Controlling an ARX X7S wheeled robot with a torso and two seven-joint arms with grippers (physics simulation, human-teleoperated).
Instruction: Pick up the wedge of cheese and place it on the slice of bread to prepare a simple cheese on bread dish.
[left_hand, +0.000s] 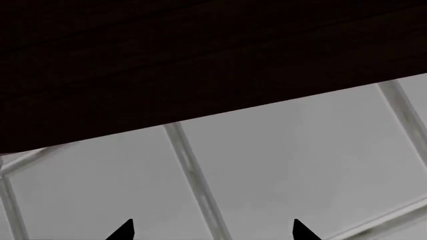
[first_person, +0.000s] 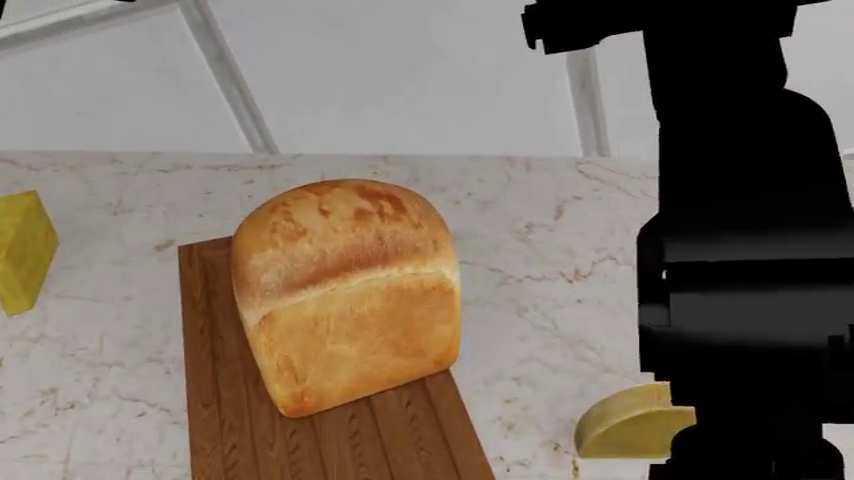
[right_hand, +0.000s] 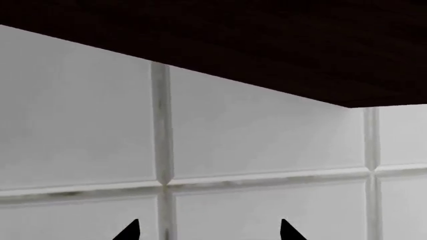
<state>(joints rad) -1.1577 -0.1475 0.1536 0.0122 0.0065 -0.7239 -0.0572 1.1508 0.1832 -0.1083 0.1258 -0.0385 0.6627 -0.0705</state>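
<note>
Both grippers hang empty with fingertips spread apart: the left gripper (left_hand: 212, 231) and right gripper (right_hand: 210, 231) face only pale tiled wall (right_hand: 267, 145) beneath a dark overhead cabinet, nothing between their tips. Neither is near the pale yellow half-disc wedge of cheese (first_person: 630, 422), which rests on the marble counter (first_person: 561, 250) beside the black right arm (first_person: 741, 250), well apart from the golden-brown domed slice of bread (first_person: 347, 290) on the ribbed wooden cutting board (first_person: 227, 400). By all appearances, pickup and placement both remain to be done.
</note>
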